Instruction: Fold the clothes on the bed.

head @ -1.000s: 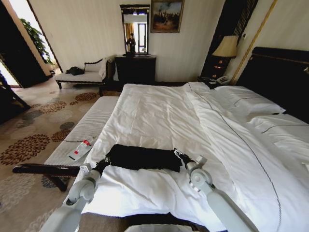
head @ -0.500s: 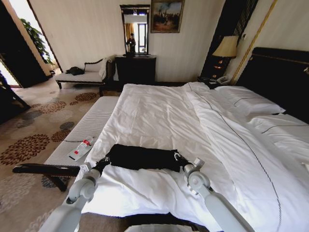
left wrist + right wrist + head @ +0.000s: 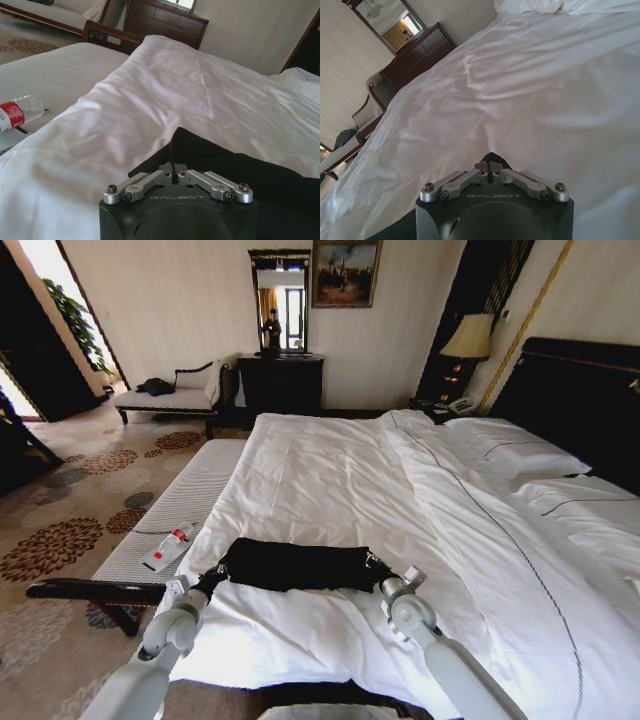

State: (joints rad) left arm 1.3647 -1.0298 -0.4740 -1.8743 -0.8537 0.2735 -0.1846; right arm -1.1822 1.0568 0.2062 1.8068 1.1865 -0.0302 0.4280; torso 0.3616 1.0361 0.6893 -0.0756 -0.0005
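Observation:
The clothes, one black T-shirt (image 3: 295, 567), lie as a long narrow band across the near part of the bed (image 3: 340, 475). My left gripper (image 3: 212, 578) is at the band's left end. In the left wrist view its fingers (image 3: 165, 169) are shut, pinching black fabric (image 3: 235, 172). My right gripper (image 3: 375, 565) holds the band's right end. A small fold of black cloth (image 3: 491, 158) is pinched between its shut fingers, with the white duvet (image 3: 520, 95) beyond.
A pale bench (image 3: 185, 502) with a dark wooden arm stands along the bed's left side, with a red-labelled bottle (image 3: 167, 546) on it. Pillows (image 3: 520, 455) and the dark headboard (image 3: 585, 400) are at the right. Patterned carpet (image 3: 60, 530) lies to the left.
My right gripper has shifted slightly and closed on the shirt's right end. The left gripper has stayed in place.

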